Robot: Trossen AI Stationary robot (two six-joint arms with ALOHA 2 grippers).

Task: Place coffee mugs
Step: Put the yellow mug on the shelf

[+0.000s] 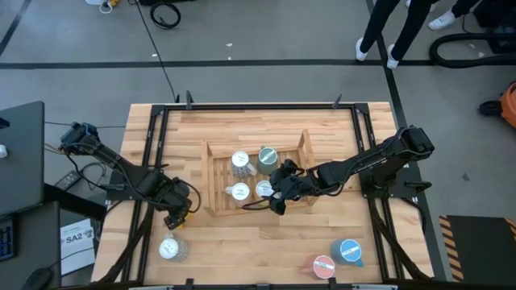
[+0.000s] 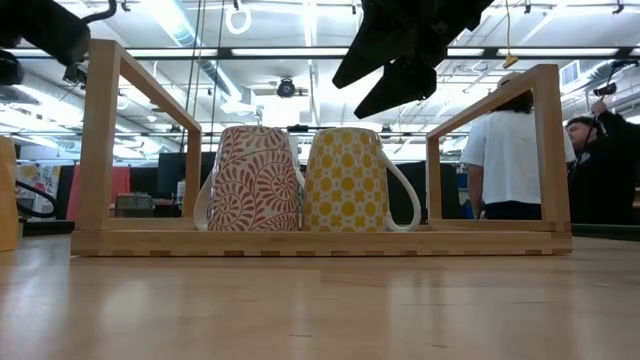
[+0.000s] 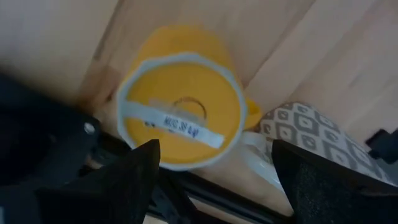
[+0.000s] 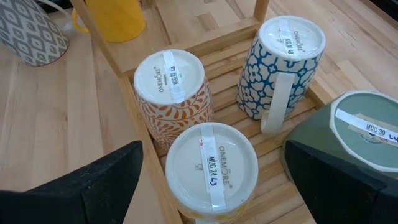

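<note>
Right gripper (image 1: 280,197) over wooden rack (image 1: 216,173) holding four upturned mugs (image 1: 240,192), fingers wide, left gripper (image 1: 179,217) fingers wide above yellow mug (image 3: 180,99)

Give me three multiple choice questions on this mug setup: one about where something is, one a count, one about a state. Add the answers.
1. Where are the pink mug and the blue mug?
A. Inside the wooden rack
B. On the table outside the rack, on the right arm's side
C. Stacked one on the other

2. How many mugs stand in the wooden rack?
A. Two
B. Four
C. Six

3. How do the racked mugs stand?
A. Mouths up
B. Lying on their sides
C. Upside down, bases up

Answers:
1 B: the high view shows both side by side on bare tabletop, clear of the rack.
2 B: the high and right wrist views each show four inside the frame.
3 C: the right wrist view shows their labelled bases facing up.
</note>
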